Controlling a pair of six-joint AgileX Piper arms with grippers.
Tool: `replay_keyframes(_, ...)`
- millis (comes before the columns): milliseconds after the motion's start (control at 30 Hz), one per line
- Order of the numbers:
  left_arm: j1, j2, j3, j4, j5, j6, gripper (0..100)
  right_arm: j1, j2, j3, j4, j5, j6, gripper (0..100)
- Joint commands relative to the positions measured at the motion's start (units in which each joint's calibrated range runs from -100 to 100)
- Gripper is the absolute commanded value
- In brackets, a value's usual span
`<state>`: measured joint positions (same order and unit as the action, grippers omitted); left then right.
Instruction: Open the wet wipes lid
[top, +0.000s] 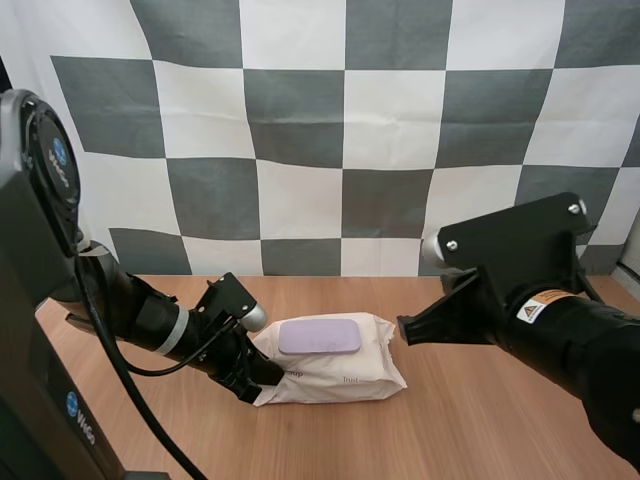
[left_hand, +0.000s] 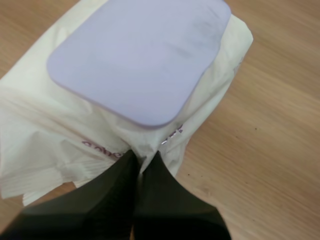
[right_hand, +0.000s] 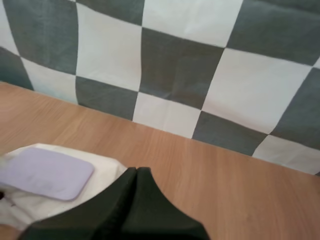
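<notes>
1. Left gripper (top: 255, 380) (left_hand: 144, 159) is closed on the wet wipes pack (top: 340, 378) (left_hand: 40, 130). In the left wrist view its fingertips are nearly together, and a fold of the white wrapper is pinched between them, just below the lid's rounded corner.
2. This hold is judged to be an anchor, so that the soft pack is kept from sliding or lifting when the lid is pulled.
3. The lilac lid (top: 320, 337) (left_hand: 140, 55) is seen shut, lying flat on top of the pack.
4. The pack is laid on the wooden table (top: 480, 420), about midway across it and a little in from the far edge, between the two grippers.
5. The right gripper (top: 403, 328) (right_hand: 137, 171) is held high above the table, off to the right of the pack, its fingers pressed together as one wedge with nothing between them. It is judged to be placed there so that the lid's edge can be caught next.
</notes>
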<state>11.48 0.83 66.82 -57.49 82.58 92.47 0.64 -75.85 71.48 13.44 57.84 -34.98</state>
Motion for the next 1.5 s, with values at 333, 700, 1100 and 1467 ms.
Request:
replay_keyframes(333,0.01,0.07,0.02,-1.15,-0.12,0.87,0,0.01,12.49,-0.07,27.26,23.91,-60.54,0)
replay_keyframes(700,0.01,0.07,-0.1,-2.34,-0.12,0.87,0,0.01,29.15,-0.07,24.7,13.7,-60.66,0)
replay_keyframes(1100,0.01,0.07,-0.1,-3.13,-0.12,0.87,0,11.4,34.19,-0.07,18.32,-7.64,-53.75,0)
replay_keyframes(1467,0.01,0.07,-0.1,-3.24,-0.12,0.87,0,22.55,44.58,-0.07,-5.09,-23.23,-31.7,8)
